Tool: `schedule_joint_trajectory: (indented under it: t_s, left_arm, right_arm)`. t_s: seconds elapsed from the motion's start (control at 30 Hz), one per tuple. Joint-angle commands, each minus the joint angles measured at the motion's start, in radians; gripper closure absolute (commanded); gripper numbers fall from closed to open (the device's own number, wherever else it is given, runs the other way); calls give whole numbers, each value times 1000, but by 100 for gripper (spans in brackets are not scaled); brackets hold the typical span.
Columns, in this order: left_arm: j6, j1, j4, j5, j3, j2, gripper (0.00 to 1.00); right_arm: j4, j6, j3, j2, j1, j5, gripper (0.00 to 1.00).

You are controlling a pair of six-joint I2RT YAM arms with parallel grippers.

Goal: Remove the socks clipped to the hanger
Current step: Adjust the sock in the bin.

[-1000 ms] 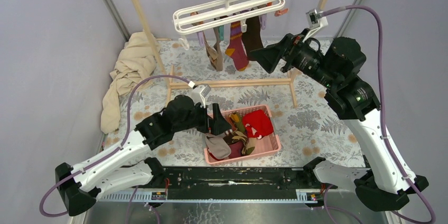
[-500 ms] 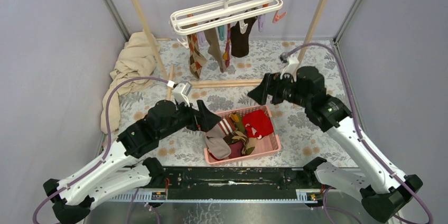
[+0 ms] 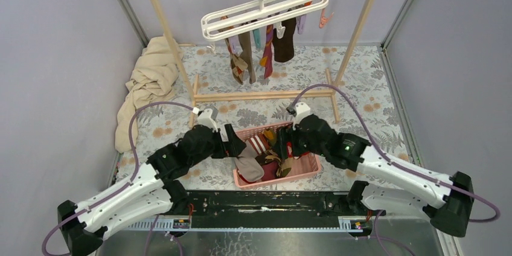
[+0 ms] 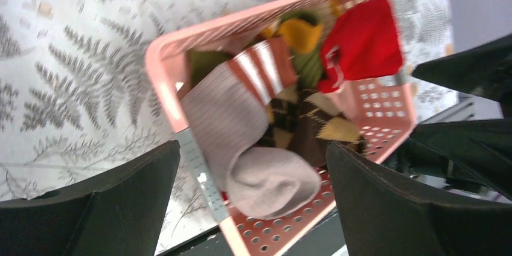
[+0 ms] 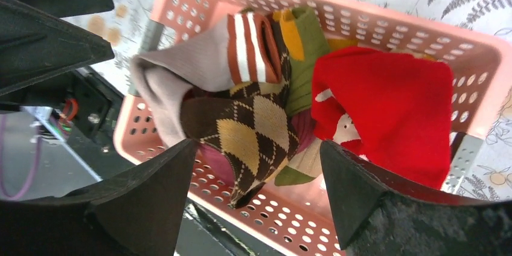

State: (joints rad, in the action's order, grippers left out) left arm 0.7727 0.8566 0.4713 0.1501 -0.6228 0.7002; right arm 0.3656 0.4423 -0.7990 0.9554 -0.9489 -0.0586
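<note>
Left gripper (image 4: 253, 146) and right gripper (image 5: 259, 143), spread and empty, hover over the pink basket (image 3: 278, 177) collecting freed socks (image 5: 253, 126); more hang from the hanger (image 3: 235, 19).

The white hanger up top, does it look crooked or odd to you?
Yes. The hanger hangs slanted, its right end higher in this view, with socks bunched under its middle. A beige cloth also lies crumpled off to the left.
</note>
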Motion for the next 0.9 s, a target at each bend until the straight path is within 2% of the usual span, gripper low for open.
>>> schedule_joint_trajectory:
  t_s: [0.0,0.27,0.43,0.57,0.87]
  left_arm:
    - [110,-4,-51,40,99,-5,1]
    - [149,-2,-112,65,221,28,1]
    - [150,-2,-209,88,277,84,1]
    - [129,-3,-259,137,275,135,2]
    - [64,-21,-322,181,221,246,2]
  right_arm:
    - [-79,65,43,79,-83,-185,17]
    - [-170,130,81,263,-154,-332,16]
    - [-190,182,75,387,-168,-423,11]
    - [-260,237,130,401,-169,-461,9]
    - [-300,317,127,490,-168,-477,7]
